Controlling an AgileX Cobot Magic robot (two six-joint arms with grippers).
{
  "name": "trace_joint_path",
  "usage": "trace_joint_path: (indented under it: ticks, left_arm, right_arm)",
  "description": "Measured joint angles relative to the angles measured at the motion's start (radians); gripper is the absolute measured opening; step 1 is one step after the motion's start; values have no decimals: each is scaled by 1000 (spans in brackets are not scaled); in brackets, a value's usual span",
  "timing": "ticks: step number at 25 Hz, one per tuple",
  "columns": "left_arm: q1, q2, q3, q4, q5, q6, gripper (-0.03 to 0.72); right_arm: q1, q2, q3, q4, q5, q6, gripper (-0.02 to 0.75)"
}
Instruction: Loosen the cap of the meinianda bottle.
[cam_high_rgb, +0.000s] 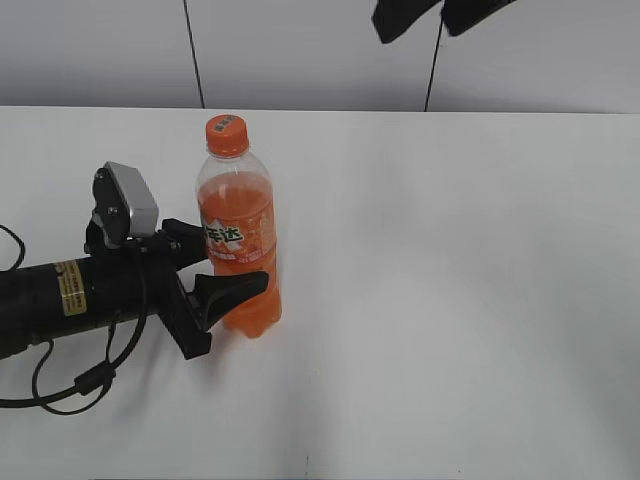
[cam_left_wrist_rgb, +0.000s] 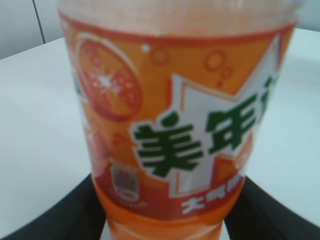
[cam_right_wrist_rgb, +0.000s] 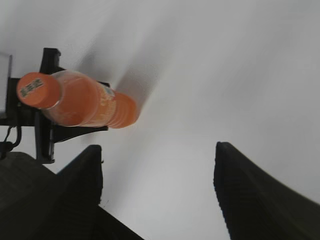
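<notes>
The meinianda bottle (cam_high_rgb: 238, 205) stands upright on the white table, left of centre, with its orange cap (cam_high_rgb: 227, 134) on top. My left gripper (cam_high_rgb: 232, 260) comes in from the left and is shut on the bottle's lower half, one finger behind it and one in front. The label fills the left wrist view (cam_left_wrist_rgb: 170, 100), with the gripper's fingers (cam_left_wrist_rgb: 165, 212) pressed against both sides. My right gripper (cam_high_rgb: 440, 18) hangs open and empty high above the table, to the right of the bottle. Its wrist view looks down past the fingers (cam_right_wrist_rgb: 159, 150) onto the cap (cam_right_wrist_rgb: 38, 90) and bottle (cam_right_wrist_rgb: 85, 106).
The white table (cam_high_rgb: 450, 300) runs to a grey wall at the back. The left arm (cam_high_rgb: 60, 295) and its cable (cam_high_rgb: 70, 385) lie low over the table's left side.
</notes>
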Motion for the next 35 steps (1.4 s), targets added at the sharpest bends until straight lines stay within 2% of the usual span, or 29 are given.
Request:
trace_joint_path:
  ticks: [9,12,27,35]
  left_arm:
    - [0,0,0,0,0,0,421]
    - [0,0,0,0,0,0,421]
    - [0,0,0,2,0,0,420]
    - [0,0,0,2,0,0,420]
  right_arm:
    - [210,114,-130,-36,2,13,521]
    - [250,159,-174,-57,2,20,521]
    - [262,302,-267,-90,1,33,521]
    - [262,313,-262,-95,2,35,521]
